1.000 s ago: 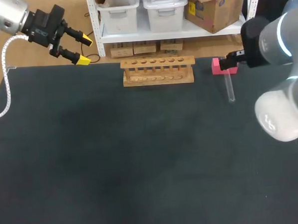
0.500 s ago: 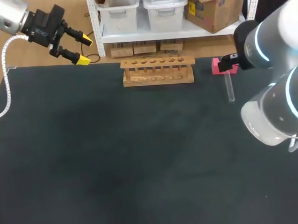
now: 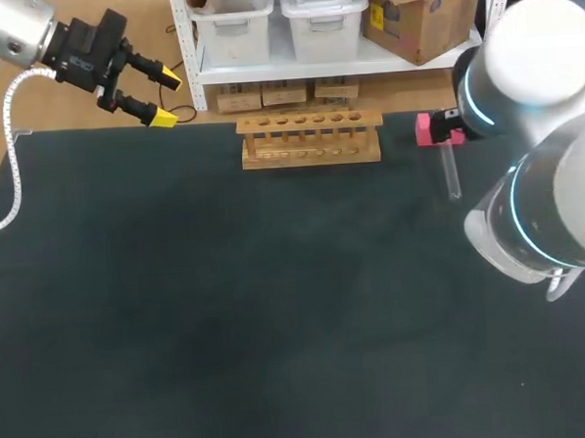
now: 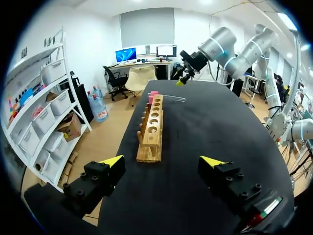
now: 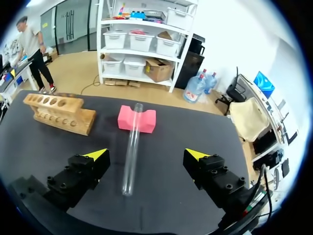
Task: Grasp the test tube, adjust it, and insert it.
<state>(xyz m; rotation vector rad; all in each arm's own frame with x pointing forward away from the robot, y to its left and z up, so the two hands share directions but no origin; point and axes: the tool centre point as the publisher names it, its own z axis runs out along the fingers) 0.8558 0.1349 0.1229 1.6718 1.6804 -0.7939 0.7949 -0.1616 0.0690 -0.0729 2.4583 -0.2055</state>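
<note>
Found test tube [image 5: 131,147] leaning at a slant, one end raised, off the right end of wooden rack [image 3: 310,140] & apart from it. Saw what looked like its open end propped in notch of pink block [image 5: 136,119], just past rack's right end, w/ the rest running nearer than rack's front face. Spotted no tube in any rack hole.

Saw right fingers [image 5: 95,155] spread wide, hovering right of rack, one tip on each side of tube in wrist view, touching neither glass nor block as far as poss. to tell. Held nothing. Could not read height above tube from head view, w/ right arm [image 3: 533,118] in the way.

Saw left fingers [image 4: 112,160] spread too, empty, well off rack's left end, aimed along rack's length.

Judged progress approx nil: no grasp, no adjust, no insert yet. Took current step for line-up over tube w/ right arm. Left to do, by that reading: lower & pinch tube, lift it off block, turn it upright (poss. w/ help from left fingers, given the "adjust" in task), carry it over to rack, then drop closed end into a hole. Flagged glass as round & prob. slick, so likely to roll or slip if pinched off-centre.
</note>
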